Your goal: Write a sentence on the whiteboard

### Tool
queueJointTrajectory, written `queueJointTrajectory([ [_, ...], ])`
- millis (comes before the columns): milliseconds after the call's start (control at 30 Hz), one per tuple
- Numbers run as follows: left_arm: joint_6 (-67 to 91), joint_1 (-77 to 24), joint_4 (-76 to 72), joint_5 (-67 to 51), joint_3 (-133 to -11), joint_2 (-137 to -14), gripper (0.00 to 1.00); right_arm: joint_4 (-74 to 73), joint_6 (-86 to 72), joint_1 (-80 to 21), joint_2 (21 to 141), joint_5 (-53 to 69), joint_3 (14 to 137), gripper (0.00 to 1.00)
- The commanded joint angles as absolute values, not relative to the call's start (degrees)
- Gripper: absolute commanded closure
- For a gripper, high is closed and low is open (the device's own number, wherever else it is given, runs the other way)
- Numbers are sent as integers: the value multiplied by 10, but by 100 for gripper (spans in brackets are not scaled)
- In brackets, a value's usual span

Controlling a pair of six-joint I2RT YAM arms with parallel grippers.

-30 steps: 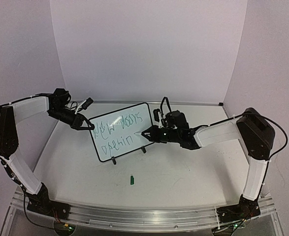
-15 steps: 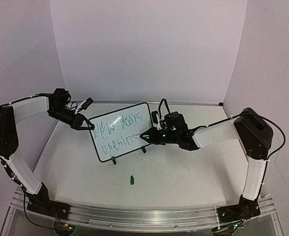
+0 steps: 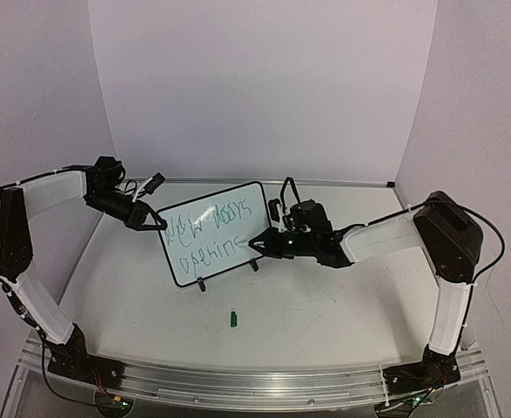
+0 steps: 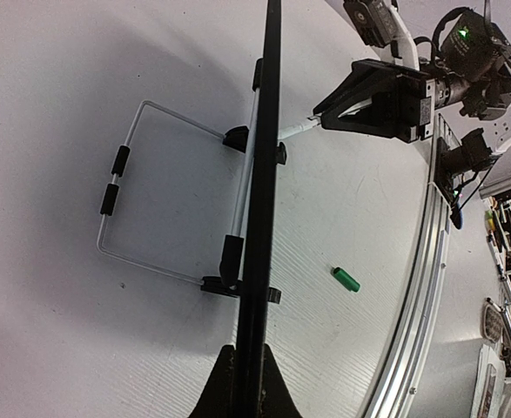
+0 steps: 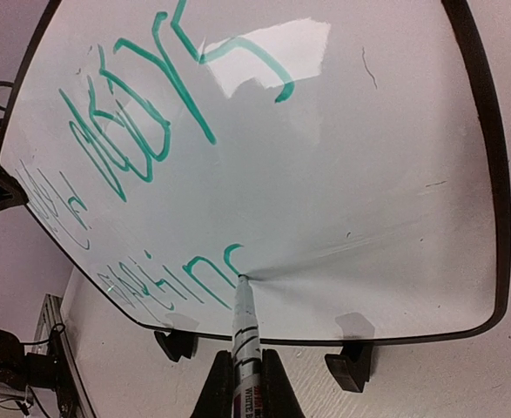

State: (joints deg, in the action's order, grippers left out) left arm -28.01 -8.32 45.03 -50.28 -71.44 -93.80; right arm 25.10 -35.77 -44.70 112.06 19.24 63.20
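The whiteboard stands upright on two black feet mid-table, with the green sentence in two slanted lines. My left gripper is shut on the board's left edge; in the left wrist view the whiteboard runs edge-on up from the left gripper. My right gripper is shut on a white marker whose tip touches the whiteboard at the end of the lower line of the sentence. From above, the right gripper sits at the board's right side.
A green marker cap lies on the table in front of the board, also seen as the cap in the left wrist view. A wire stand props the board from behind. White walls close in the back and sides.
The right gripper has shifted a little down and left with the marker, and the lower green line has gained a stroke. The left arm has held still.
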Motion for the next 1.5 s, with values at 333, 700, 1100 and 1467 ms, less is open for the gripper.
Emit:
queueJointTrajectory([
  [333, -279, -79, 441, -422, -724, -935, 100, 222, -332, -440, 1081, 141, 658, 100],
  [700, -280, -79, 442, -421, -724, -934, 100, 222, -331, -439, 1087, 150, 682, 100],
  [1100, -280, -79, 442, -421, -725, -934, 100, 223, -340, -439, 1097, 153, 649, 100],
  [1467, -280, -79, 441, -422, -725, -934, 100, 236, -360, -445, 1115, 161, 614, 100],
])
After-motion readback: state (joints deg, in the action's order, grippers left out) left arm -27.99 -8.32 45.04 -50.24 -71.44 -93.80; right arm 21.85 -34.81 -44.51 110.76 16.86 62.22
